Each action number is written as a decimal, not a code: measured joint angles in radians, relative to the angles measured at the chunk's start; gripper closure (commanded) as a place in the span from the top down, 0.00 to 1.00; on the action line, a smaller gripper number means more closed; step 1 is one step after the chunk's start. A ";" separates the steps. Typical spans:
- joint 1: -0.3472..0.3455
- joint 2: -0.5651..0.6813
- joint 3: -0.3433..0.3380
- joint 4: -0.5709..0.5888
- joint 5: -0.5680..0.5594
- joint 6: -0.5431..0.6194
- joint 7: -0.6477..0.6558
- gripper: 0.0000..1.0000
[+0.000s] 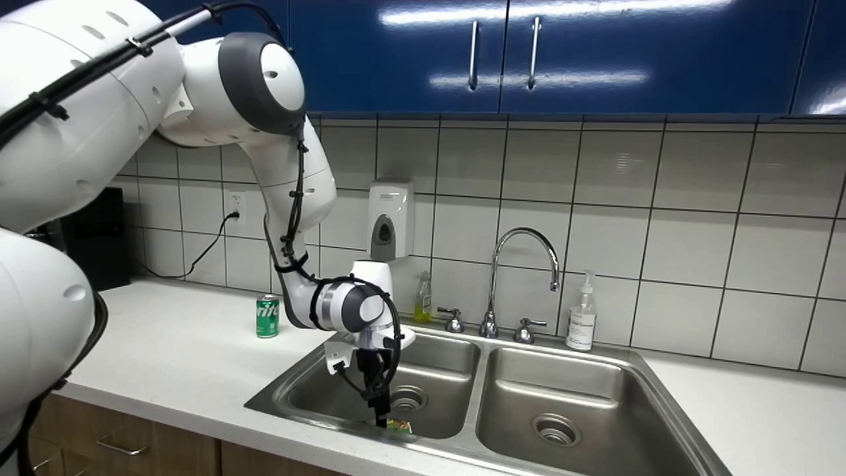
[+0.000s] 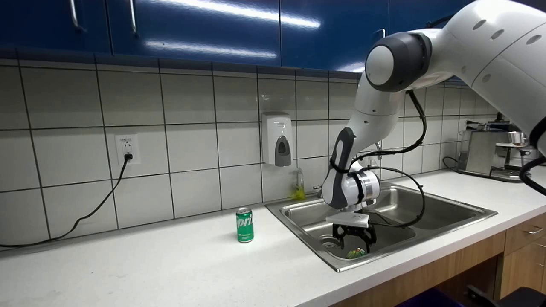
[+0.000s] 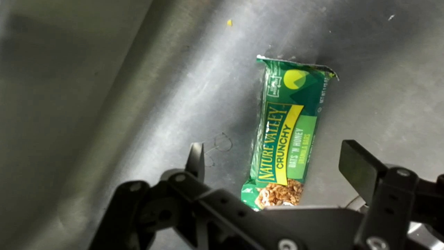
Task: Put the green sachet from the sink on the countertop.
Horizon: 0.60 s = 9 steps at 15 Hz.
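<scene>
Pincer [image 3: 276,160] spread wide, empty; one green sachet [image 3: 288,133] in one two-basin sink [image 1: 478,396]; one can [image 2: 245,226] on countertop [image 2: 170,264].

The sink [image 1: 478,390] holds the sachet [image 3: 286,135], apparently near a drain [image 1: 408,398].

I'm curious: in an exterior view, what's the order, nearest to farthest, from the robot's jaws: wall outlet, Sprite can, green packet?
1. Green packet, in the sink, close to the open jaws.
2. Sprite can, on the countertop, left of the sink.
3. Wall outlet, on the tiled wall, farther left and higher.
</scene>
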 measured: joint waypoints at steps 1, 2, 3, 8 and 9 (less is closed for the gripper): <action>0.000 0.006 0.000 0.005 0.000 0.000 0.002 1.00; 0.000 0.011 0.000 0.009 0.000 0.000 0.004 1.00; 0.000 0.016 0.000 0.015 0.000 0.000 0.006 1.00; 0.000 0.038 0.001 0.040 0.000 0.000 0.020 1.00; 0.000 0.043 0.001 0.044 0.000 0.000 0.023 1.00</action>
